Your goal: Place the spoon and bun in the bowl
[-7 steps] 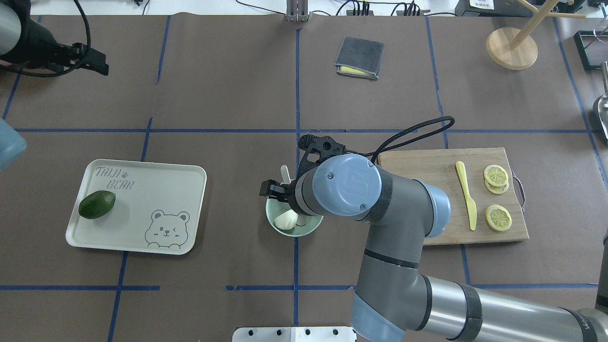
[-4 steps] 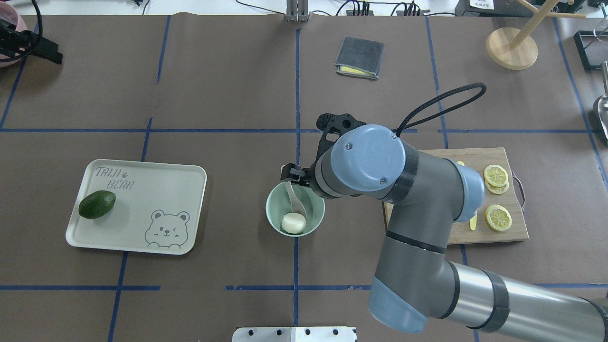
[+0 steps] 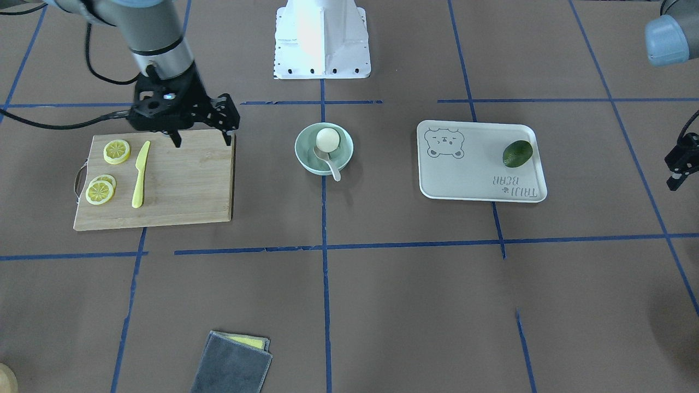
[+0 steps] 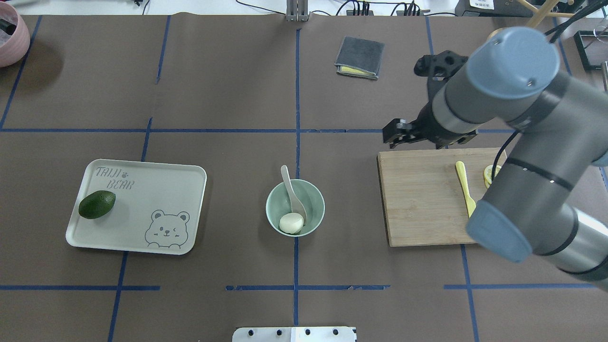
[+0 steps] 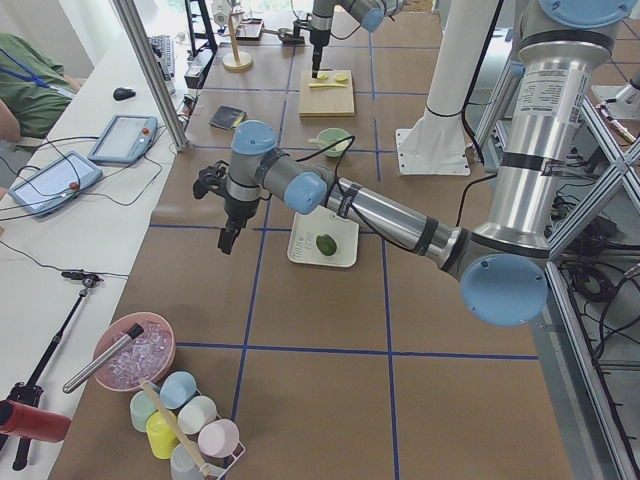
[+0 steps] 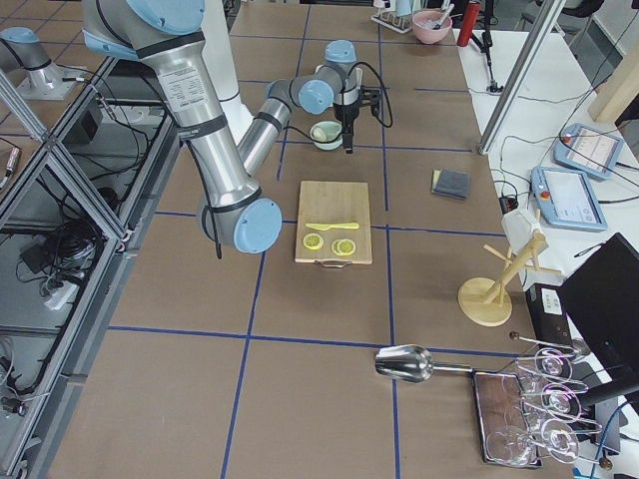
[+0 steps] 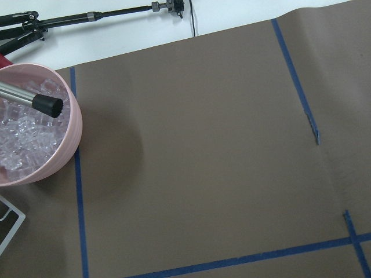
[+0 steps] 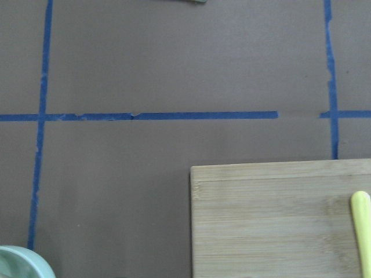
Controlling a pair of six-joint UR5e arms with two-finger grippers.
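The pale mint-green bowl (image 4: 271, 199) stands at the table's middle and shows in the front view (image 3: 300, 153) too. The white bun (image 4: 291, 222) lies inside it, and the off-white spoon (image 4: 290, 190) lies in it with its scoop beside the bun and its handle over the far rim. My right gripper (image 3: 202, 141) is open and empty, above the far corner of the cutting board nearest the bowl, well clear of the bowl. My left gripper (image 3: 677, 164) hangs far off on my left; it is open and empty.
A wooden cutting board (image 4: 418, 199) right of the bowl carries a yellow knife (image 4: 463, 183) and lemon slices (image 3: 117, 151). A bear-print tray (image 4: 142, 199) with an avocado (image 4: 97, 204) lies left. A grey cloth (image 4: 359, 57) lies far back. A pink ice bowl (image 7: 29, 133) is far left.
My right gripper has let go of the spoon, now resting in the bowl, and has moved right and away to the board's far corner. My left arm has withdrawn out of the overhead view.
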